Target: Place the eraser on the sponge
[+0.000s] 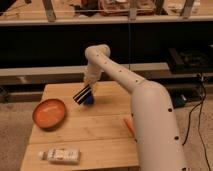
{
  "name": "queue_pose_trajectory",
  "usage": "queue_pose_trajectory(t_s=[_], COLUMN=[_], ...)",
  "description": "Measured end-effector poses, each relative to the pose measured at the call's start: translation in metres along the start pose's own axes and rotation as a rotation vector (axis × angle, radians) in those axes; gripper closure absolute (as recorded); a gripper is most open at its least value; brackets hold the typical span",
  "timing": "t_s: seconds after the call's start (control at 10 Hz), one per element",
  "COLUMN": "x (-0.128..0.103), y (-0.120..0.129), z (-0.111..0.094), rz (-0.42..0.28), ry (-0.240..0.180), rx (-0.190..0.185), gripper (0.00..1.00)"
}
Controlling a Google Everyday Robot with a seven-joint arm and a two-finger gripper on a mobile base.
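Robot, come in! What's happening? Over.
Gripper shut, over the table. Blue thing below it; eraser in its grip. Bowl well clear.

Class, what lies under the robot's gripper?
The gripper, shut, hangs over the back half of the wooden table. A small blue object peeks out beneath; the gripper covers the rest, and it holds the eraser.
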Motion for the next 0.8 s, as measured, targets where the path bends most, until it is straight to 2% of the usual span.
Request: queue_pose_trajectory(t_s=[0.1,0.3,0.4,0.8], x=[0.002,0.01,0.016,0.03], y=[0.001,0.008,0.011,-0.007], z=[0.003,0.021,0.026,0.015], rz=[0.05,0.215,0.27,0.315], ry=[-0.005,-0.023,-0.024,0.007], rx=[0.014,0.049,0.062,0.085], gripper=[0.95,0.95,0.95,0.95])
